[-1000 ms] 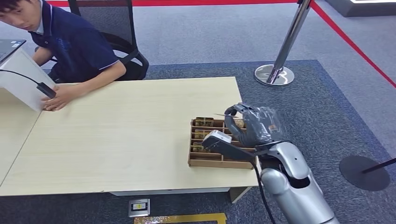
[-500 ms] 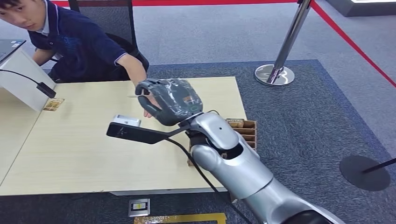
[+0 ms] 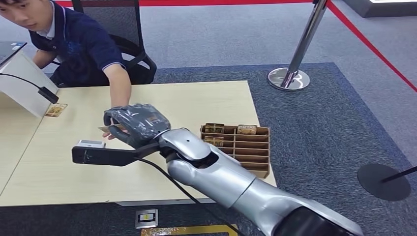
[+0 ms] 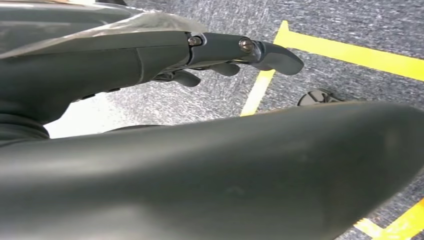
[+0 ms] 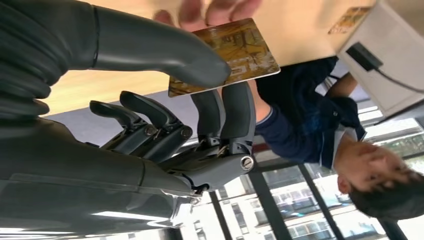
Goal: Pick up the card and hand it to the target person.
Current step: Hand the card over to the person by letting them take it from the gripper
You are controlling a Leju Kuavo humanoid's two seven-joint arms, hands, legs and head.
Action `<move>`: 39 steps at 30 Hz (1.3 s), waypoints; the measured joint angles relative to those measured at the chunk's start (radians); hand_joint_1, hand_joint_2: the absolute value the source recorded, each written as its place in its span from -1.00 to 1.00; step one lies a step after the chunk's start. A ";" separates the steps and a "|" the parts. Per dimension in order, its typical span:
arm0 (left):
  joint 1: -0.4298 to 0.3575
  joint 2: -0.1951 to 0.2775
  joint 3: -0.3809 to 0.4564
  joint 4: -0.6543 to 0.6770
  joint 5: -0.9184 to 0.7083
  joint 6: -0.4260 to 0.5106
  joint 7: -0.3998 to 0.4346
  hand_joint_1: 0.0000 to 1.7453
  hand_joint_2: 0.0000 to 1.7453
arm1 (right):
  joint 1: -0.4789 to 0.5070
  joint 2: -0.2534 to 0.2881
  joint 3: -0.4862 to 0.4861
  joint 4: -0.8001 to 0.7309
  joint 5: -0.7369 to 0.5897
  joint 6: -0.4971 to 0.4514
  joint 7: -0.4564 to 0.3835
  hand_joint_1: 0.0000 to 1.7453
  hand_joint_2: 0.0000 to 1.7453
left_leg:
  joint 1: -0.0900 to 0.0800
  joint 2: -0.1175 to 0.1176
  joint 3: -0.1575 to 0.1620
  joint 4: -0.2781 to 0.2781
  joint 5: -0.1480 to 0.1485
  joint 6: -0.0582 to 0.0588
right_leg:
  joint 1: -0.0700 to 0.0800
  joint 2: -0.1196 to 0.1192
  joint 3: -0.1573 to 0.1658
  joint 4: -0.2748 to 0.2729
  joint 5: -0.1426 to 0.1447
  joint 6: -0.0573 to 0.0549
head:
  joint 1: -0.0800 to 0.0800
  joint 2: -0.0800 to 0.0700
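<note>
My right hand (image 3: pixel 137 124) reached out across the light wooden table (image 3: pixel 162 101), toward ten o'clock from where I stood, and it pinched a gold-brown card (image 5: pixel 227 55) between the thick thumb and two dark fingers (image 5: pixel 239 112) — the other fingers curled in loosely behind. The card stuck out flat past my fingertips, and in the head view just its edge (image 3: pixel 104 129) showed at the hand's nine o'clock side. A person in a dark blue polo shirt (image 3: pixel 78 46), seated at the table's far edge, had stretched an arm down to meet it; the person's hand (image 5: pixel 210 9) touched the card's far end in my right wrist view, fingertips showing from behind its edge. A second card (image 3: pixel 56 109) lay flat on the table well off at nine o'clock, just beside a white box (image 3: pixel 22 83) with a black cable. The brown compartmented organiser (image 3: pixel 243 147) sat near the table's three o'clock corner, a few cards standing in its far slots. My left hand (image 4: pixel 220 60) hung over grey carpet with yellow tape lines — fingers partly bent, holding nothing that I could see, though I cannot tell how far they were closed.
</note>
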 joint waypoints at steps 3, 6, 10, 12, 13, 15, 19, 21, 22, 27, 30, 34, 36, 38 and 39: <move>0.000 0.000 0.000 0.000 -0.003 -0.003 -0.006 -1.00 -1.00 | -0.012 0.000 0.063 0.041 -0.025 0.006 0.028 1.00 1.00 | 0.000 0.000 0.000 0.000 0.000 0.000 | 0.000 0.000 0.000 0.000 0.000 0.000 | 0.000 0.000; -0.001 0.000 0.000 0.000 -0.005 -0.004 -0.010 -1.00 -1.00 | -0.015 0.000 0.118 0.080 -0.049 0.000 0.046 0.68 1.00 | 0.000 0.000 0.000 0.000 0.000 0.000 | 0.000 0.000 0.000 0.000 0.000 0.000 | 0.000 0.000; -0.001 0.000 -0.002 0.000 -0.010 -0.007 -0.016 -1.00 -1.00 | -0.016 0.000 0.168 0.124 -0.075 -0.005 0.069 -0.75 1.00 | 0.000 0.000 0.000 0.000 0.000 0.000 | 0.000 0.000 0.000 0.000 0.000 0.000 | 0.000 0.000; -0.001 0.000 -0.003 0.000 -0.012 -0.008 -0.017 -1.00 -1.00 | -0.016 0.000 0.181 0.145 -0.097 -0.016 0.071 -1.00 1.00 | 0.000 0.000 0.000 0.000 0.000 0.000 | 0.000 0.000 0.000 0.000 0.000 0.000 | 0.000 0.000; -0.001 0.000 -0.003 0.000 -0.013 -0.009 -0.017 -1.00 -1.00 | -0.017 0.000 0.184 0.154 -0.113 -0.026 0.067 -1.00 1.00 | 0.000 0.000 0.000 0.000 0.000 0.000 | 0.000 0.000 0.000 0.000 0.000 0.000 | 0.000 0.000; -0.001 0.000 -0.004 0.000 -0.014 -0.009 -0.016 -1.00 -1.00 | -0.018 0.000 0.185 0.170 -0.141 -0.044 0.055 -1.00 0.00 | 0.000 0.000 0.000 0.000 0.000 0.000 | 0.000 0.000 0.000 0.000 0.000 0.000 | 0.000 0.000; 0.000 0.000 -0.004 0.000 -0.009 -0.005 -0.011 -1.00 -1.00 | -0.019 -0.001 0.168 0.191 -0.150 -0.117 0.024 -1.00 -1.00 | 0.000 0.000 0.001 0.000 0.000 0.000 | 0.000 0.000 0.000 0.000 0.000 0.000 | 0.000 0.000; 0.000 -0.001 -0.004 0.000 0.003 0.001 -0.008 -1.00 -1.00 | 0.001 -0.008 0.117 0.159 -0.103 -0.183 0.007 -1.00 -1.00 | 0.000 0.000 0.001 0.000 0.000 0.000 | 0.000 0.000 0.000 0.000 0.000 0.000 | 0.000 0.000; 0.001 -0.002 -0.003 0.000 0.009 0.004 -0.008 -1.00 -1.00 | 0.023 -0.015 0.077 0.120 -0.063 -0.202 0.001 -1.00 -1.00 | 0.000 0.000 0.001 0.000 0.000 0.000 | 0.000 0.000 0.000 0.000 0.000 0.000 | 0.000 0.000; 0.004 -0.007 0.002 0.000 0.029 0.015 -0.013 -1.00 -1.00 | 0.230 -0.086 -0.159 -0.236 0.129 -0.163 -0.008 -1.00 -1.00 | 0.000 -0.001 0.000 0.000 -0.001 0.001 | 0.000 0.000 0.000 -0.002 0.000 0.000 | 0.000 0.000; 0.007 -0.009 0.004 0.000 0.039 0.025 -0.009 -1.00 -1.00 | 0.386 -0.130 -0.295 -0.473 0.160 -0.205 -0.030 -1.00 -1.00 | -0.001 -0.001 0.000 0.000 -0.002 0.001 | 0.000 0.000 0.000 -0.003 -0.001 0.001 | 0.000 0.000; 0.008 -0.014 0.009 0.000 0.050 0.042 -0.001 -1.00 -1.00 | 0.592 -0.173 -0.470 -0.757 0.212 -0.250 -0.047 -1.00 0.00 | -0.001 -0.001 -0.001 0.000 -0.003 0.002 | 0.000 0.000 0.000 -0.004 -0.001 0.001 | 0.000 0.000; 0.007 -0.017 0.012 0.000 0.054 0.047 0.000 -1.00 -1.00 | 0.669 -0.184 -0.539 -0.853 0.236 -0.269 -0.047 -1.00 1.00 | -0.001 0.000 0.000 0.000 -0.004 0.002 | 0.000 0.000 0.000 -0.004 -0.001 0.001 | 0.000 0.000; 0.007 -0.019 0.016 0.000 0.056 0.050 0.000 -1.00 -1.00 | 0.738 -0.188 -0.597 -0.925 0.268 -0.292 -0.026 -1.00 1.00 | -0.001 0.000 0.000 0.000 -0.004 0.002 | -0.001 0.000 0.000 -0.004 -0.001 0.001 | 0.000 0.000; 0.007 -0.021 0.019 0.000 0.057 0.051 0.000 -1.00 -0.50 | 0.778 -0.187 -0.630 -0.956 0.284 -0.304 -0.005 -1.00 1.00 | -0.001 -0.001 0.000 0.000 -0.004 0.002 | -0.001 0.000 0.000 -0.004 -0.002 0.001 | 0.000 0.000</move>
